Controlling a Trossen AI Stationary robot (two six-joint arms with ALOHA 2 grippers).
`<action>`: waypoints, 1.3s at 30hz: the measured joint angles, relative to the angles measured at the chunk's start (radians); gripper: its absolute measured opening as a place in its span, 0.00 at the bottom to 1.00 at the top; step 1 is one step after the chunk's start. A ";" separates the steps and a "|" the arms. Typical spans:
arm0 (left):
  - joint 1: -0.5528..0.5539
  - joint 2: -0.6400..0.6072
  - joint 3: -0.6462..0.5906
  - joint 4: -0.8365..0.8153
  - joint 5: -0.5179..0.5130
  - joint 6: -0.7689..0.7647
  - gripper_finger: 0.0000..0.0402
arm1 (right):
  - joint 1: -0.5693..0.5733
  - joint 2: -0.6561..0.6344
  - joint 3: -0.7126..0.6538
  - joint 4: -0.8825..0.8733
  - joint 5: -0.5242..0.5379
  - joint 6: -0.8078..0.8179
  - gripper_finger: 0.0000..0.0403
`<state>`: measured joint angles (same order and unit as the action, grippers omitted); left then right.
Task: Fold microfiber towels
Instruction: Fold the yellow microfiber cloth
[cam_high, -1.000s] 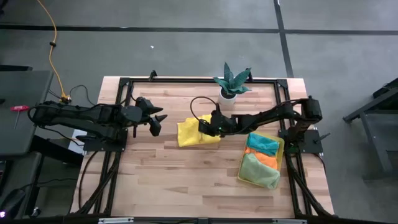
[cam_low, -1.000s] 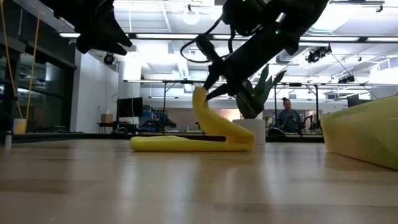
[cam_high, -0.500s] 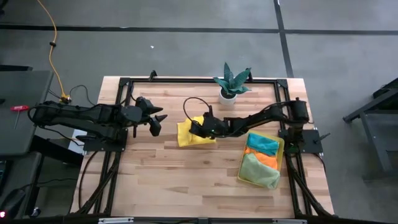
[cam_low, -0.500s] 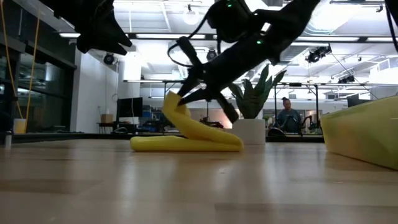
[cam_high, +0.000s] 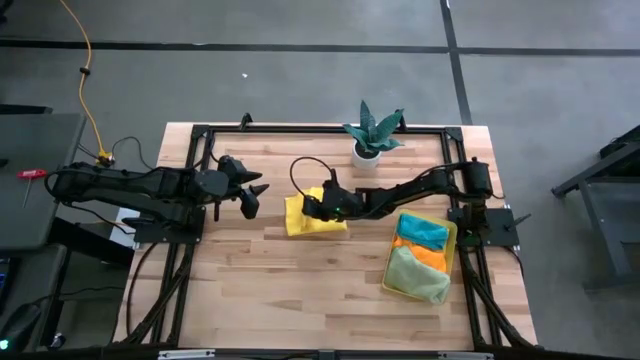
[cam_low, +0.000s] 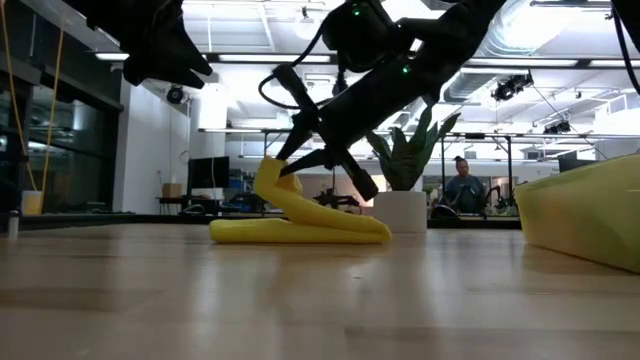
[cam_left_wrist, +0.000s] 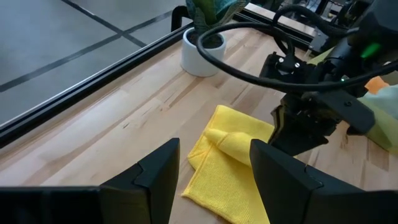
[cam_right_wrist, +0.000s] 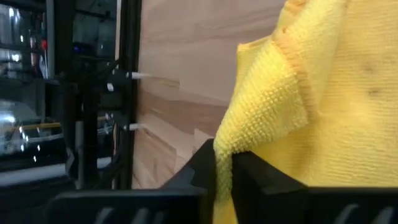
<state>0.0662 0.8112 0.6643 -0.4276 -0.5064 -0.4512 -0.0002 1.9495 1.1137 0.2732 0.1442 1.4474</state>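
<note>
Right gripper (cam_high: 313, 207) is pinched on a raised fold of the soft yellow microfiber towel (cam_high: 312, 216) mid-table; left gripper (cam_high: 252, 196) hangs spread apart, just left.

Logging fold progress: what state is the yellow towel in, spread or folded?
Partly folded: yellow towel lies doubled, one edge lifted in the right gripper.

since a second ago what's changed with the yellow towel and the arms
The right gripper, pinching an edge of the yellow towel, has carried that edge across toward the left arm's side, laying the fold further over; it is still clamped on the cloth. The left gripper stays open beside the towel, unmoved. The tray of other towels and the plant are unchanged.
</note>
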 joint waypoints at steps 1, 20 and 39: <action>0.000 0.000 0.000 0.000 0.000 0.001 0.46 | 0.000 0.000 0.000 0.002 -0.009 -0.015 0.08; 0.000 0.000 0.000 -0.002 -0.007 0.002 0.46 | -0.067 -0.125 -0.002 -0.155 -0.103 -0.273 0.52; 0.000 0.000 0.000 0.001 -0.007 -0.017 0.46 | -0.111 -0.108 -0.002 -0.655 -0.113 -0.333 0.52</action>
<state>0.0659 0.8116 0.6640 -0.4270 -0.5132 -0.4679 -0.1112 1.8418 1.1122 -0.3817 0.0317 1.1146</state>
